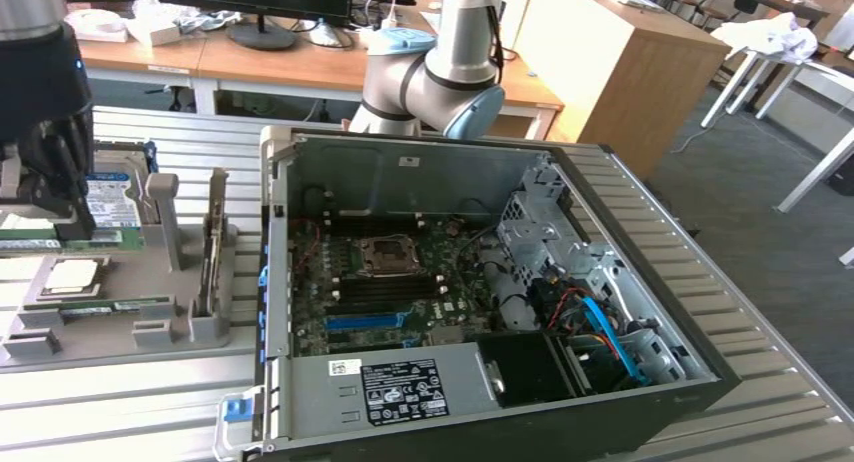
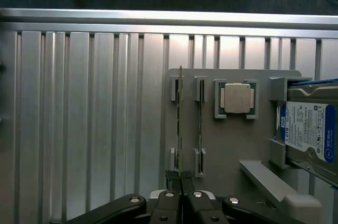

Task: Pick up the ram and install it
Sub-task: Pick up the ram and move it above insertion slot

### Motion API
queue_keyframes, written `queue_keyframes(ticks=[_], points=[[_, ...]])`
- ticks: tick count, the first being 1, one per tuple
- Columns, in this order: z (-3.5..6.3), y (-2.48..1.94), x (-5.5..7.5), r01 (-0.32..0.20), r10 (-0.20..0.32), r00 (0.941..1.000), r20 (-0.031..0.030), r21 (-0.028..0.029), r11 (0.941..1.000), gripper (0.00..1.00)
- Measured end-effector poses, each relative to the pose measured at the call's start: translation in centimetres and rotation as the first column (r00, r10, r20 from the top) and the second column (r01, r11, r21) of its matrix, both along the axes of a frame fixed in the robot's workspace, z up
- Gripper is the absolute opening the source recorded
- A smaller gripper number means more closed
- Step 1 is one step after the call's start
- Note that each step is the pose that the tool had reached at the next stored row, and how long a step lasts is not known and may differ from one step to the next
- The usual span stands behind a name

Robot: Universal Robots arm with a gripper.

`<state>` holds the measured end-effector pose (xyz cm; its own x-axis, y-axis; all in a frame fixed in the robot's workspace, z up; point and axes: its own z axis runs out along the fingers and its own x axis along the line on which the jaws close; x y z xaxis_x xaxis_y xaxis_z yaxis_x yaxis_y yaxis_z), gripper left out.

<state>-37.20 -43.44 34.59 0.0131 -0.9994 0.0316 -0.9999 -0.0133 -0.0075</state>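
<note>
Now | hand (image 2: 181,180) clamped on ram (image 2: 179,118) | ram upright in holder (image 2: 232,145)

- ram (image 2: 179,123) (image 1: 83,244): long, thin green board stick. It shows edge-on in the wrist view, as a narrow line.
- State: pinched between the closed-in fingers of the gripper (image 2: 182,182).
- Pose: standing on its long edge, level, running parallel to the slots of the gray holder tray (image 2: 227,145).
- Location: in line with the tray's outermost slot pair, just beside a second stick (image 2: 199,129) seated in the next pair.
- Can't tell whether its lower edge is clear of the slots.
</note>
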Motion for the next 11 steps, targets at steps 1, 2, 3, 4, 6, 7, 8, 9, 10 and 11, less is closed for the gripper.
queue_keyframes(ticks=[1, 2, 3, 4, 6, 7, 8, 9, 10, 11], points=[[0.23, 0.00, 0.0, 0.000, 0.000, 1.0000, -0.0001, 0.0000, 1.0000, 0.12], [0.44, 0.00, 0.0, 0.000, 0.000, 1.0000, -0.0001, 0.0000, 1.0000, 0.12], [0.68, 0.00, 0.0, 0.000, 0.000, 1.0000, -0.0001, 0.0000, 1.0000, 0.12], [0.90, 0.00, 0.0, 0.000, 0.000, 1.0000, -0.0001, -0.0001, 1.0000, 0.12], [1.32, 0.00, 0.0, 0.000, 0.000, 1.0000, 0.0000, -0.0001, 1.0000, 0.12], [1.53, 0.00, 0.0, 0.000, 0.000, 1.0000, -0.0001, -0.0001, 1.0000, 0.12], [1.72, 0.00, 0.0, 0.000, 0.000, 1.0000, 0.0000, 0.0000, 1.0000, 0.12], [1.92, 0.00, 0.0, 0.000, 0.000, 1.0000, -0.0001, -0.0001, 1.0000, 0.12], [2.13, 0.00, 0.0, 0.000, 0.000, 1.0000, -0.0001, -0.0001, 1.0000, 0.12], [2.32, 0.00, 0.0, 0.000, 0.000, 1.0000, 0.0000, 0.0001, 1.0000, 0.12]])
